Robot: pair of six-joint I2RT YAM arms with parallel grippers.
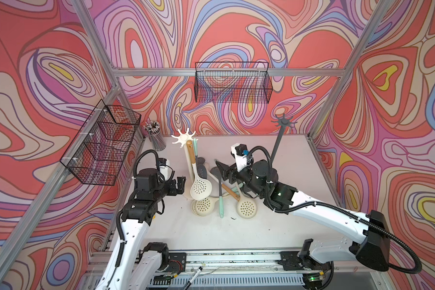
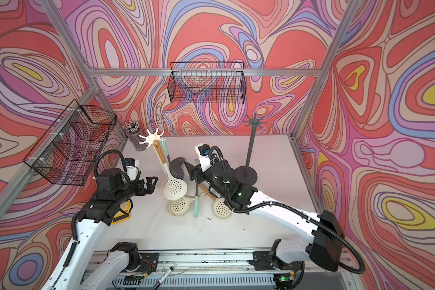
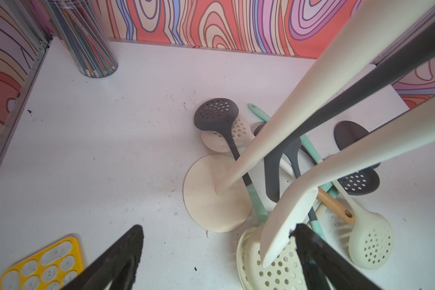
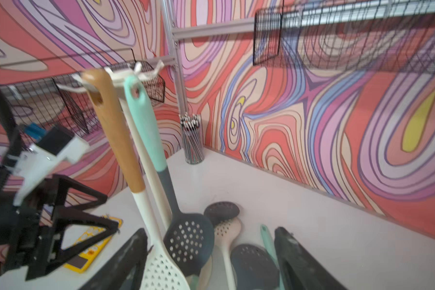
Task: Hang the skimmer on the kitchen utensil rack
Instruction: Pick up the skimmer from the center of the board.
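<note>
Well, pencils (image 1: 152,126) in cup (image 1: 158,143), skimmers (image 1: 201,187) on rack (image 1: 185,137)

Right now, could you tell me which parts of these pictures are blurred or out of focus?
Left wrist view: the cream rack pole close to the lens is soft, while the grey skimmer on the table is sharp. Right wrist view: the left pincer is smeared and the wire basket hazy. Both top views look evenly lit and crisp.

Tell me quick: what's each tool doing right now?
Left tool: open, holding nothing.
Right tool: open, holding nothing.
</note>
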